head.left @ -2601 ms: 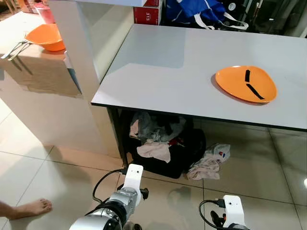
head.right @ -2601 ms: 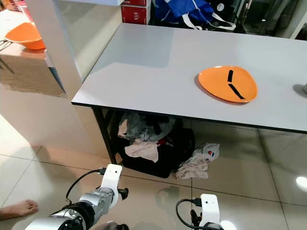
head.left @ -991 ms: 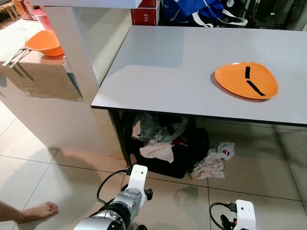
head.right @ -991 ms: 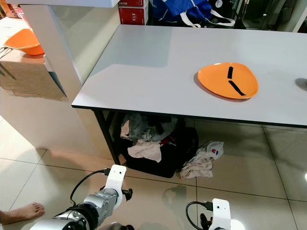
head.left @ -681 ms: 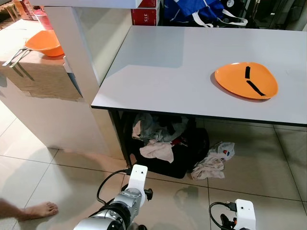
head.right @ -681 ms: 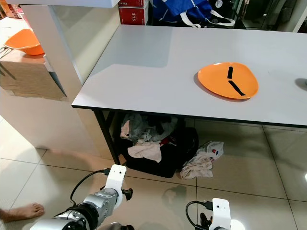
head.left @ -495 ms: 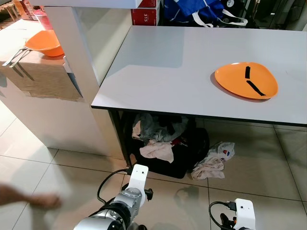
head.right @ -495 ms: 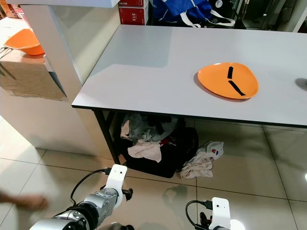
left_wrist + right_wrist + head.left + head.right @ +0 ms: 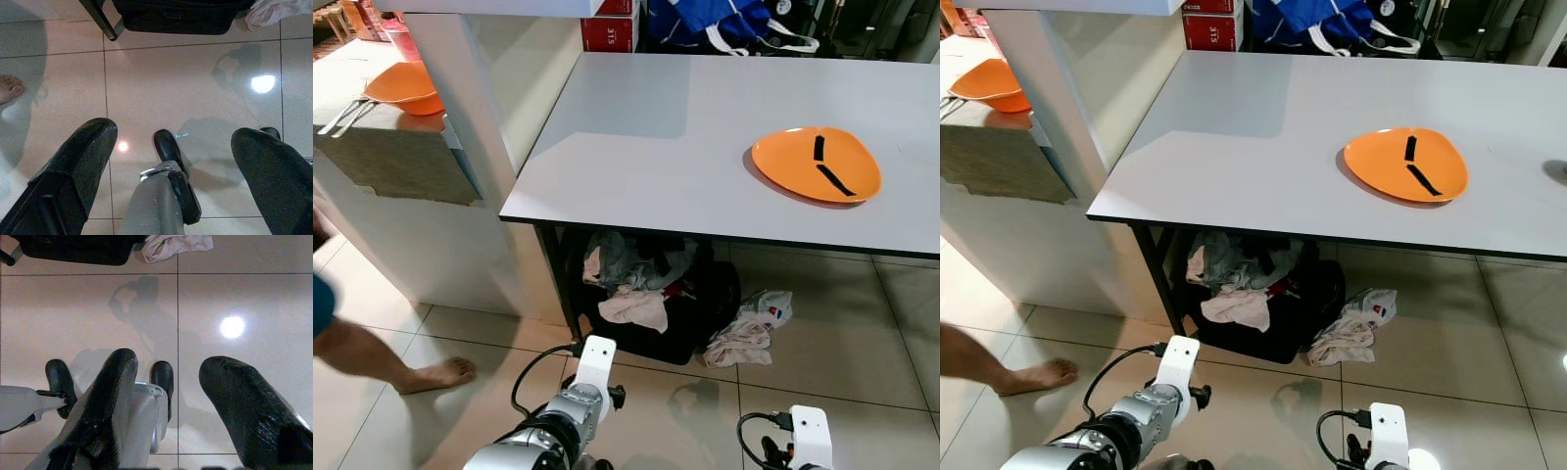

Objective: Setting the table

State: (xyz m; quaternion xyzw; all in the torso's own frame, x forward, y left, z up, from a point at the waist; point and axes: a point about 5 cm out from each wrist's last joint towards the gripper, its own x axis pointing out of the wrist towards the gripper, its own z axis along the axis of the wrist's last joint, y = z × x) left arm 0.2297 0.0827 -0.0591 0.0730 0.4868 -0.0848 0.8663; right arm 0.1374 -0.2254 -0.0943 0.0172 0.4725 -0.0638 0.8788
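From the head views, a grey table (image 9: 705, 117) stands ahead, and an orange plate (image 9: 816, 164) with two black marks lies on its right part, near the front edge. Far left, on a lower counter (image 9: 382, 147), sits an orange bowl (image 9: 403, 86) with cutlery (image 9: 342, 116) just beside it. Under the table is a dark bag (image 9: 1263, 294) heaped with clothes, and a crumpled cloth (image 9: 742, 335) lies on the tiled floor (image 9: 862, 333) to its right. A person's bare foot (image 9: 435, 374) and lower leg stand on the tiles at the left. Both arms hang well above the floor, well apart from the table.

In the left wrist view, the left gripper (image 9: 171, 161) points down at the tiles with its two black fingers (image 9: 78, 166) spread wide and nothing between them; the robot's own foot (image 9: 168, 147) shows below, the bag's edge is beyond, and toes (image 9: 9, 89) peep in at the side.

In the right wrist view, the right gripper (image 9: 168, 391) also hangs over the tiles, fingers (image 9: 244, 406) wide apart and holding nothing, with the cloth (image 9: 178, 245) and the bag (image 9: 73, 247) beyond.
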